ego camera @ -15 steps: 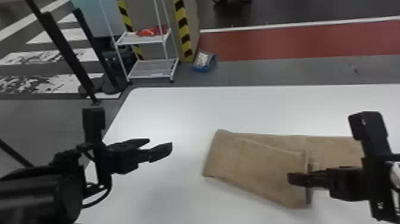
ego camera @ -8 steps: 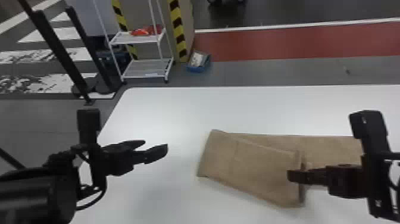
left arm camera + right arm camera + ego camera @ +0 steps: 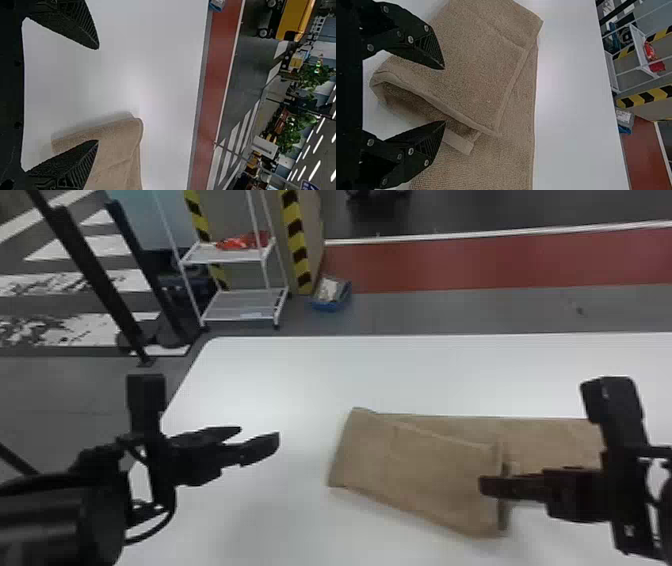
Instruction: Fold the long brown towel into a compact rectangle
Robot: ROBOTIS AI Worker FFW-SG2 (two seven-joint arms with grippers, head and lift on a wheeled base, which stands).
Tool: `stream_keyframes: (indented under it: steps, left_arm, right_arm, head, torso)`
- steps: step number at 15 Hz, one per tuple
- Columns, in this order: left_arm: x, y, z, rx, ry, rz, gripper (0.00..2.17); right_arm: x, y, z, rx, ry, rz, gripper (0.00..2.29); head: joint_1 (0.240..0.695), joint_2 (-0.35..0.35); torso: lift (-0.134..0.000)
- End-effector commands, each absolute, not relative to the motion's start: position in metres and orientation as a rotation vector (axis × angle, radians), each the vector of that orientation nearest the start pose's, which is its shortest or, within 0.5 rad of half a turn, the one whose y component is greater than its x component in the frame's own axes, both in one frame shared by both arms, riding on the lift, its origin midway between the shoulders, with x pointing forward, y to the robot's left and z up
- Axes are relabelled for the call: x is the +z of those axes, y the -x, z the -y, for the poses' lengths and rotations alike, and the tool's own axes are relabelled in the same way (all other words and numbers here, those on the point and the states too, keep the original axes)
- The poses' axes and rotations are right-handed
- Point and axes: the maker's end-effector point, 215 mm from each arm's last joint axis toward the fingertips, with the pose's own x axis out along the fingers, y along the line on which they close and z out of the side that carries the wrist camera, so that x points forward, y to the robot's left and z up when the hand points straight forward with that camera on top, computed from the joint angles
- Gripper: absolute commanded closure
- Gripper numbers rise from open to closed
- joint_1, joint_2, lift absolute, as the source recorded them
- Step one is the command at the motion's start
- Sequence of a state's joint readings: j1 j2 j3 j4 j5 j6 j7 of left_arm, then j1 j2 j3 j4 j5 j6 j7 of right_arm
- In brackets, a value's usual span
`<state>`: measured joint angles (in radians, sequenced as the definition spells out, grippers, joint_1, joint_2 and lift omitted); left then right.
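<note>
- The long brown towel lies on the smooth white table, its left part folded over and slanting across the flat layer that runs to the right.
- Its cloth is matte and softly looped, with thin raised hems; a plain woven band crosses the folded part, and the lower layer looks finely ribbed.
- By the right gripper, the folded end gapes a little along its edge, making a shallow, dark-lined pocket.
- The left gripper is over the table, to the left of the towel and apart from it; its black, wedge-shaped fingers are wide apart, ridged on their inner faces.
- The right gripper is at the folded end; the right wrist view shows its pointed, ridged fingers wide apart, clamping nothing.
- Behind the table stands a white metal rack with thin legs.
</note>
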<state>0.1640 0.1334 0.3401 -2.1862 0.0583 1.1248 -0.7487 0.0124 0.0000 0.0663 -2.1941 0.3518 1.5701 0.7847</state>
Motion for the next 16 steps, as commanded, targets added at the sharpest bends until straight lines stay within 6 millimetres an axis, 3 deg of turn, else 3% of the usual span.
stream_keyframes:
  steps: [1, 10, 12, 16]
  left_arm:
    - [-0.375, -0.452, -0.275, -0.408, 0.202, -0.606, 0.04]
    - [-0.378, -0.452, -0.272, -0.414, 0.202, -0.611, 0.04]
    - [-0.378, -0.452, -0.273, -0.412, 0.202, -0.611, 0.04]
    - [-0.380, -0.453, -0.274, -0.411, 0.202, -0.614, 0.04]
  right_arm:
    - [-0.415, -0.425, 0.139, 0.459, -0.175, -0.949, 0.47]
    - [-0.422, -0.435, 0.145, 0.446, -0.151, -0.972, 0.48]
    - [-0.423, -0.435, 0.143, 0.454, -0.152, -0.977, 0.65]
    - [-0.428, -0.434, 0.143, 0.460, -0.154, -0.994, 0.76]
  head:
    - [0.695, 0.177]
    - [0.695, 0.163]
    - [0.695, 0.160]
    - [0.695, 0.162]
  torso:
    - [-0.120]
    - [-0.120]
    - [-0.120]
    - [-0.120]
